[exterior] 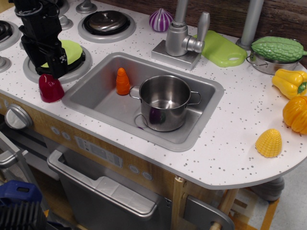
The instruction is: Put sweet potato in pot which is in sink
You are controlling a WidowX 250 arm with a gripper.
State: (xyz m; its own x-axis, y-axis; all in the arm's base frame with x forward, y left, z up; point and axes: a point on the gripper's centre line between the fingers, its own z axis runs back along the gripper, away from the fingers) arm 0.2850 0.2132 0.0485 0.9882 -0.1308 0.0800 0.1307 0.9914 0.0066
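At the far left of the frame, the black gripper (53,72) hangs down from the upper left corner. Its fingers point at the counter, but they are dark and bunched against the arm, so I cannot tell if they are spread or pressed together. Just below the fingertips stands the sweet potato (50,88), a small dark red toy with a blunt top. It sits upright on the white speckled counter (230,143), at the left edge of the sink (96,98). The fingers look very near its top, and I cannot tell if they touch it. Behind the gripper lies a round green disc (74,50) on a grey burner.

Moving right, the grey sink fills the middle of the frame. An orange carrot (123,81) stands in its upper left part. Just right of the carrot sits the shiny pot (164,102), upright, with loop handles on its sides. The pot and the sweet potato are well apart.

Above the sink stands the silver faucet (182,36), with a purple striped onion (160,20) to its left. Further right lies a green cutting board (221,49), then a steel pan holding a bumpy green vegetable (278,48). Yellow and orange toy foods sit along the right edge.
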